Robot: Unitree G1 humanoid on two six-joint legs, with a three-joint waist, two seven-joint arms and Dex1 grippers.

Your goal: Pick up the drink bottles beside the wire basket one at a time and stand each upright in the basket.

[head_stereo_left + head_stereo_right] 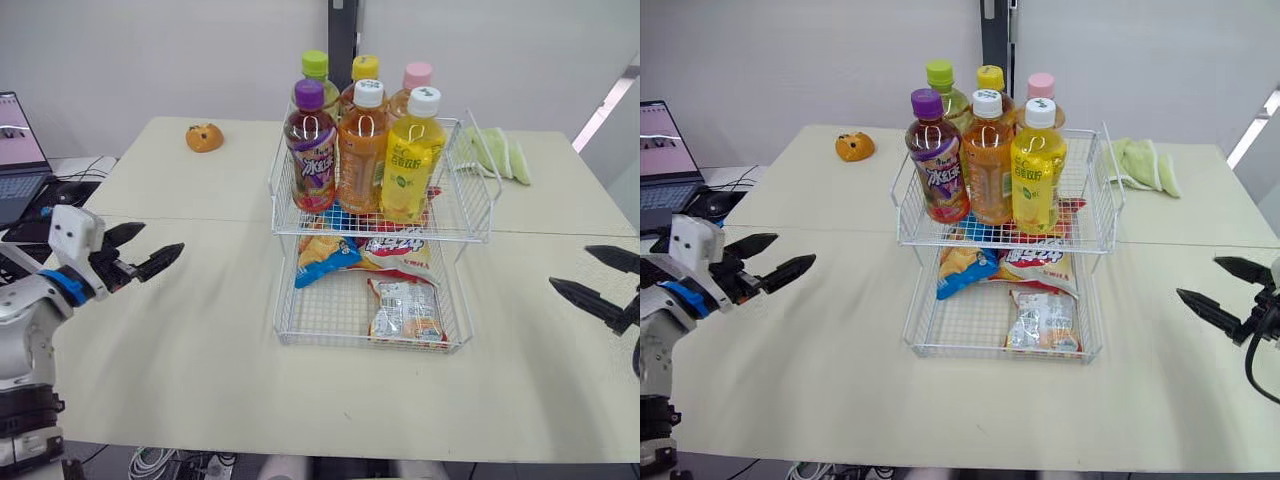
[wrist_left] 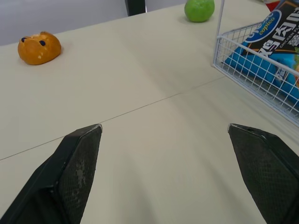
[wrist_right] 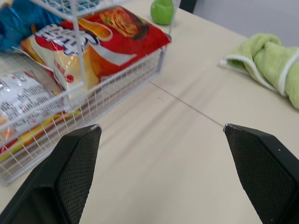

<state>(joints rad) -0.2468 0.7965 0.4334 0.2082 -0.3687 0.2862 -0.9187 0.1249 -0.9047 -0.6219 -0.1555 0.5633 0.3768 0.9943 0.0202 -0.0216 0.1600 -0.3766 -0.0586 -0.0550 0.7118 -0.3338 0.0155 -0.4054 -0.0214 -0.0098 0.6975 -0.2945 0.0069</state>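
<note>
Several drink bottles stand upright in the top tier of the white wire basket (image 1: 470, 215). In front are a purple-capped bottle (image 1: 311, 150), an orange one (image 1: 363, 150) and a yellow one (image 1: 411, 155); behind them show caps in green (image 1: 315, 65), yellow (image 1: 365, 68) and pink (image 1: 417, 76). My left gripper (image 1: 162, 238) hovers open over the table, well left of the basket, with nothing between its fingers (image 2: 79, 158). Far to the right of the basket, my right gripper (image 1: 570, 267) is open and holds nothing either.
Snack packets (image 1: 405, 310) lie in the basket's lower tier. An orange toy (image 1: 204, 137) sits at the back left, a green cloth (image 1: 495, 153) at the back right. A small green round object (image 2: 199, 9) rests behind the basket. A laptop (image 1: 20, 150) stands off the table's left side.
</note>
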